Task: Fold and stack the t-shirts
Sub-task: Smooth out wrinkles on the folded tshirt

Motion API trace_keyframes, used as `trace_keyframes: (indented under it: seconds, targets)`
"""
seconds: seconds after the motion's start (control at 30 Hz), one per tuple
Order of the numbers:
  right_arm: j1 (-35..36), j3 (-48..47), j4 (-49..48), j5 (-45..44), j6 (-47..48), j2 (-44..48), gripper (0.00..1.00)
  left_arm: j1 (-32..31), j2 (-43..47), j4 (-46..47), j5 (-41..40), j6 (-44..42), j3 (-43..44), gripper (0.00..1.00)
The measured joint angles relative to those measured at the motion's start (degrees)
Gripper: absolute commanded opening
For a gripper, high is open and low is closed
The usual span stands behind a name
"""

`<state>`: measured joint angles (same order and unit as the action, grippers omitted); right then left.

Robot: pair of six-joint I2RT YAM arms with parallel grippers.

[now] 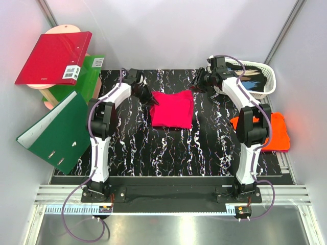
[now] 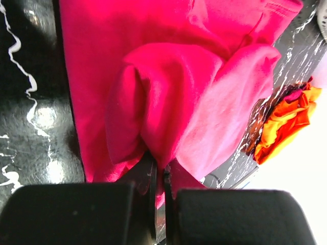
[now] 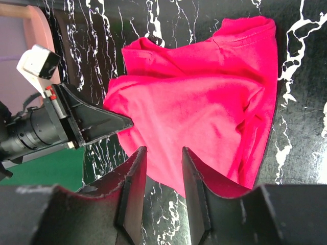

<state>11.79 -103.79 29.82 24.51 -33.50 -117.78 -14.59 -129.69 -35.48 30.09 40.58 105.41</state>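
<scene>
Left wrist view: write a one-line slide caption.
Left tool shut on a bunched fold of the pink shirt, orange shirt beyond.

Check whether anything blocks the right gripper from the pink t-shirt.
Nothing visible does. The right gripper hangs open right at the edge of the pink t-shirt, with no object between them. The left gripper, shut on the shirt's other side, sits off to one side.

Orange t-shirt [image 1: 280,133] half behind the right arm [image 1: 249,127] (basket [image 1: 271,76] contents indistinct)
</scene>
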Motion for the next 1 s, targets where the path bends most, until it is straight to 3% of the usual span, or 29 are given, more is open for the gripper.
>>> trace_keyframes:
  seconds: [0.03, 0.07, 0.1, 0.17, 0.23, 0.57, 0.77, 1.0]
  targets:
    - [0.0, 0.0, 0.0, 0.2, 0.0, -0.1, 0.43, 0.1, 0.0, 0.2, 0.2, 0.0, 0.0, 0.0]
    - [0.0, 0.0, 0.0, 0.2, 0.0, -0.3, 0.45, 0.3, -0.1, 0.3, 0.3, 0.1, 0.0, 0.31]
    - [0.0, 0.0, 0.0, 0.2, -0.1, -0.4, 0.47, 0.5, -0.3, 0.6, 0.6, 0.3, 0.0, 0.55]
    - [0.0, 0.3, 0.0, 0.3, -0.3, -0.4, 0.71, 1.0, -1.0, 1.3, 1.0, 0.4, 0.0, 0.99]
    - [0.0, 0.6, 0.1, 0.5, -0.6, -0.4, 0.99, 1.5, -1.9, 1.8, 1.4, 1.0, -0.1, 0.99]
    - [-0.6, 6.2, 0.7, 1.8, 1.6, 0.4, 1.0, 2.9, 3.4, 3.9, 1.9, -0.9, -8.3, 0.99]
    - [-4.9, 12.3, 3.5, 1.9, 1.8, 5.2, 1.0, 4.8, 17.2, 3.5, 0.4, -3.3, -13.7, 0.99]
    - [-11.6, 22.0, 4.1, 5.8, 2.1, 10.3, 1.0, 2.5, 26.9, 6.8, 7.6, -4.0, -14.2, 0.99]
